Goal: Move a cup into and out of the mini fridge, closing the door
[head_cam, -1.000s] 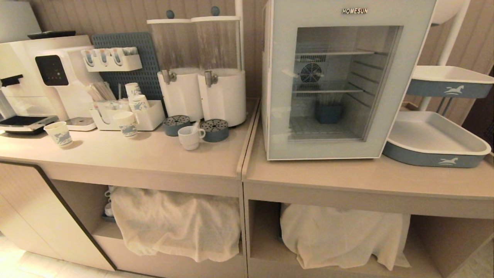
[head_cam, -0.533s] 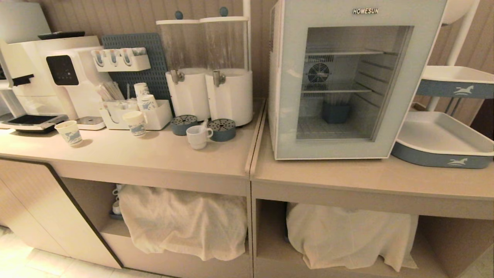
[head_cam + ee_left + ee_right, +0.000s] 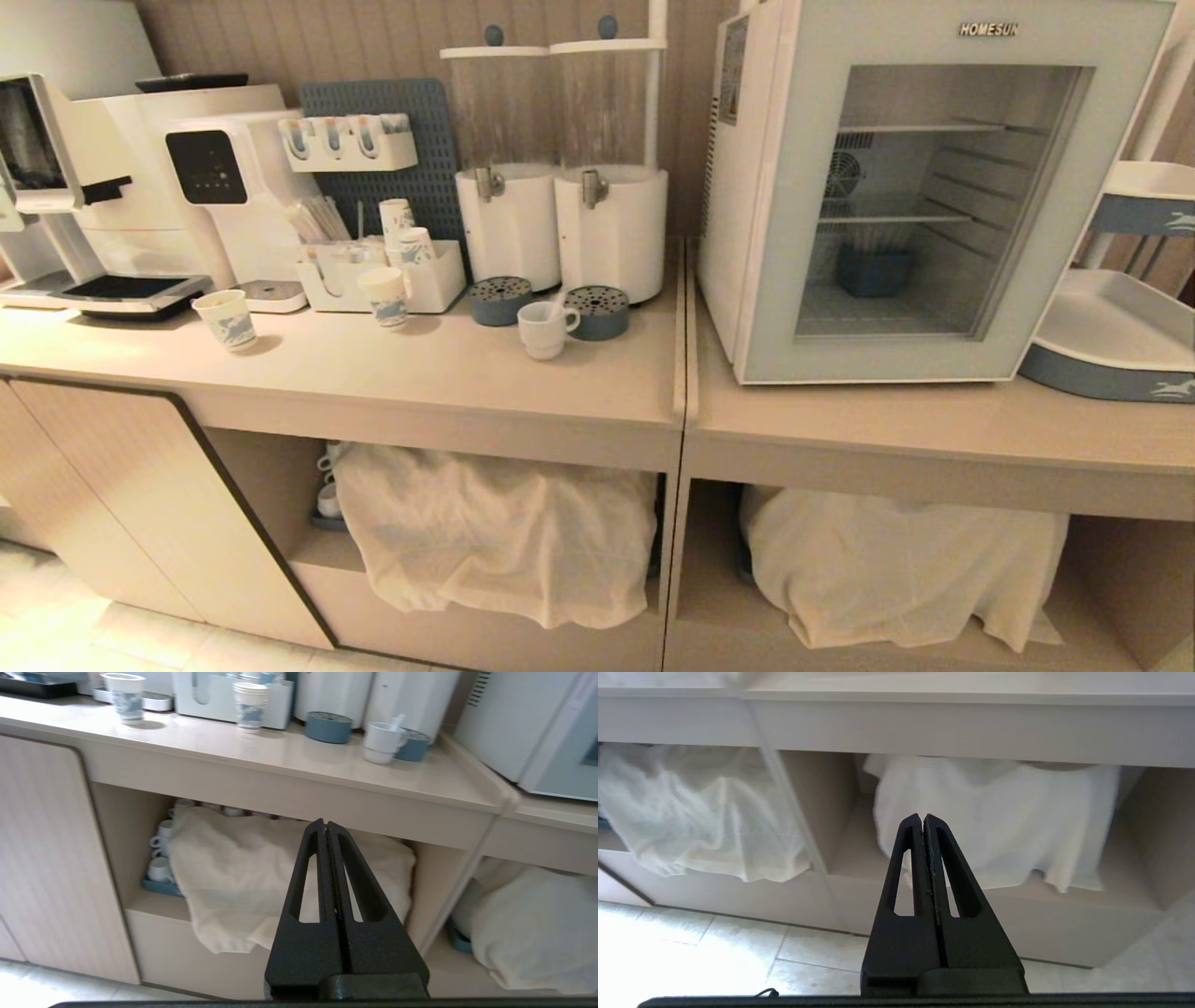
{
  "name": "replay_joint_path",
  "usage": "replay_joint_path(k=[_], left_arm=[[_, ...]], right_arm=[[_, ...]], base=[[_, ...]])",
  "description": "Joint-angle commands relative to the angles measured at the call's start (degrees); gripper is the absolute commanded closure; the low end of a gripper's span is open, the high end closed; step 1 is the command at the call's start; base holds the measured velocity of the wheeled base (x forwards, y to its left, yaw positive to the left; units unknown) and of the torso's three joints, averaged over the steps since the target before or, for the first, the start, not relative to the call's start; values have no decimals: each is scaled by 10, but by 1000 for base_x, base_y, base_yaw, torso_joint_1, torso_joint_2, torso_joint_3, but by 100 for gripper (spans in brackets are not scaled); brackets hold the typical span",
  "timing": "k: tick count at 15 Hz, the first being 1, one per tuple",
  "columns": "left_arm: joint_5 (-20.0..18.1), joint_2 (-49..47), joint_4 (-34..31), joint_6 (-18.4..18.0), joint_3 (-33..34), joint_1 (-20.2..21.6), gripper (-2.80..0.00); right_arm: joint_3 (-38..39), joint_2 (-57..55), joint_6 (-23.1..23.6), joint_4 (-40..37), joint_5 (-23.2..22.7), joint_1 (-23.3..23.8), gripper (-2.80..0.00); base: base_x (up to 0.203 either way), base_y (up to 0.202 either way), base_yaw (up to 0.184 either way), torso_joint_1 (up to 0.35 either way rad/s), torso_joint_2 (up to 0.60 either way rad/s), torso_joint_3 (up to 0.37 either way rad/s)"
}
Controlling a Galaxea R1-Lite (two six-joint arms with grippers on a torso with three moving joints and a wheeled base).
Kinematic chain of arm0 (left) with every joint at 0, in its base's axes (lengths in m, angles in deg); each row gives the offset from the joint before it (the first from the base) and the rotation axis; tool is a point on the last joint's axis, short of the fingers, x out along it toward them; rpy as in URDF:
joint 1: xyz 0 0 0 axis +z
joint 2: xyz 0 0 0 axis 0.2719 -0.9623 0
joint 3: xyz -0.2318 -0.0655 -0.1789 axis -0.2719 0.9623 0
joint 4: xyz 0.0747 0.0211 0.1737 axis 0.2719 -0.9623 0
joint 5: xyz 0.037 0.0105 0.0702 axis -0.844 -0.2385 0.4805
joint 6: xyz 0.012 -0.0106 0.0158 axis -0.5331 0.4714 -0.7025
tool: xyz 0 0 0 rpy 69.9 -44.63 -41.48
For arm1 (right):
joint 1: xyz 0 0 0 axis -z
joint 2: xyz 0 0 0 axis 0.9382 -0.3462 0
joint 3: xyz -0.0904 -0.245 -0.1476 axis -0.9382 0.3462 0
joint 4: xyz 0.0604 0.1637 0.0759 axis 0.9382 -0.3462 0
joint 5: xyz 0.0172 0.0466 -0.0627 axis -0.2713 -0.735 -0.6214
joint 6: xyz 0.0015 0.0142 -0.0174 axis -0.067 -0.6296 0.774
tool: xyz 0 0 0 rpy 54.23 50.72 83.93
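Since the earlier frames only the camera has been carried leftward; nothing on the counter (image 3: pixel 392 373) is displaced. Beside two blue drip trays (image 3: pixel 597 312) the cup (image 3: pixel 545 329), squat, white, handled, is seen, left of the mini fridge (image 3: pixel 747 233), whose door (image 3: pixel 943 364) is closed. Both left gripper (image 3: pixel 326 826) and right gripper (image 3: pixel 923 819) fingers are pressed together, empty, below counter level.

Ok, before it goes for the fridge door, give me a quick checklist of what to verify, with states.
1. Door shut, needs opening first: ok.
2. Cup upright on the counter, clear of the paper cups: ok.
3. Left hand shut and empty: ok.
4. Right hand shut and empty: ok.
5. Shelf space in the mini fridge: ok, only a blue container at the back.
6. Door handle location: cannot tell.
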Motion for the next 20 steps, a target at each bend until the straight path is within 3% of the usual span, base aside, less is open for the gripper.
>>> replay_joint_path(k=[1,20], left_arm=[[0,3,1,1,23,0,0],[0,3,1,1,23,0,0]], right_arm=[[0,-2,0,-1,0,0,0],[0,-2,-4,0,1,0,0]], base=[[0,189,3,2,-1,2],[0,192,-1,1,3,3]])
